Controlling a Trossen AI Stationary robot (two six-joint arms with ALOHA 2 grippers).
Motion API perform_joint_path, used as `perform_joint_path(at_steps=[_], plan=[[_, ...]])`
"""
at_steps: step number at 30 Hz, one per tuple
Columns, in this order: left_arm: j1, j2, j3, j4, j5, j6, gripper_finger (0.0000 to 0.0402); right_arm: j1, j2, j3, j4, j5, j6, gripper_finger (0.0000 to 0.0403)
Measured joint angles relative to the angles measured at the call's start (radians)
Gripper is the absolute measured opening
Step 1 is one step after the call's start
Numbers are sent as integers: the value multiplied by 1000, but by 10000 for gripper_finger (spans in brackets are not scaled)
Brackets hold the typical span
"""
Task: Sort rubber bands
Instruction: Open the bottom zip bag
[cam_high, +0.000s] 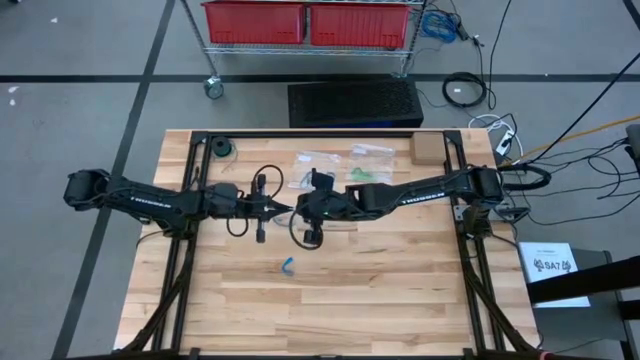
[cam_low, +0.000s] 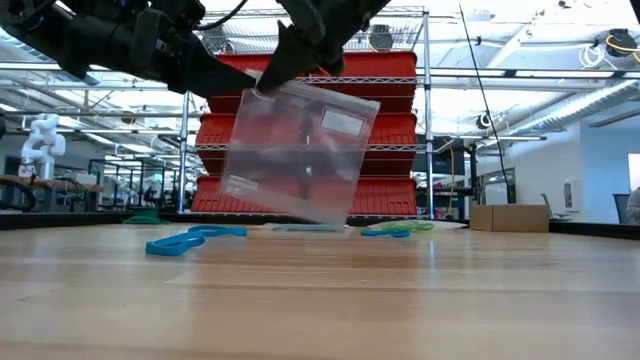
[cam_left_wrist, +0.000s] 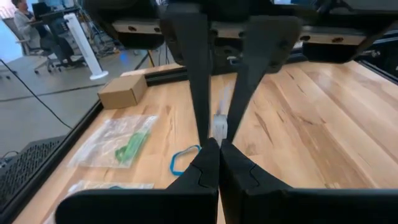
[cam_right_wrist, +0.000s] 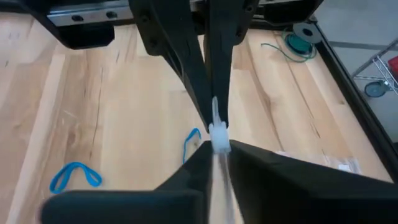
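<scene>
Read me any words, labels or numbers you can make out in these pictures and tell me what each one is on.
"TROSSEN", probably, on the left arm and right arm; too small to be sure.
"SA7", seemingly, on the white sheet beside the table; its other print is unreadable.
White label on the lifted clear bag: blank or illegible.

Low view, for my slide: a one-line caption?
Both arms hold a clear plastic bag above the table, blue rubber bands lying behind.
</scene>
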Motion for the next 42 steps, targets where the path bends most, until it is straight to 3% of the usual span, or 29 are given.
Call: perform_joint_path(at_steps=[4,14,32,37,42], plan=[[0,0,0,2,-2,-6,0,0,0,0,-8,1,-4,9],[-1,0,0,-2,-2,-6,0,2,-5,0,-65,7,6,2],[-1,-1,0,0,-2,-7,0,0,-34,-1,-21,-22,-15,111],[-1,0,0,-1,-2,-8,0,-5,-31,-1,27,-101,-13,125],[-1,0,0,1,-2,-8,0,-12,-31,-1,17,-99,-9,123]])
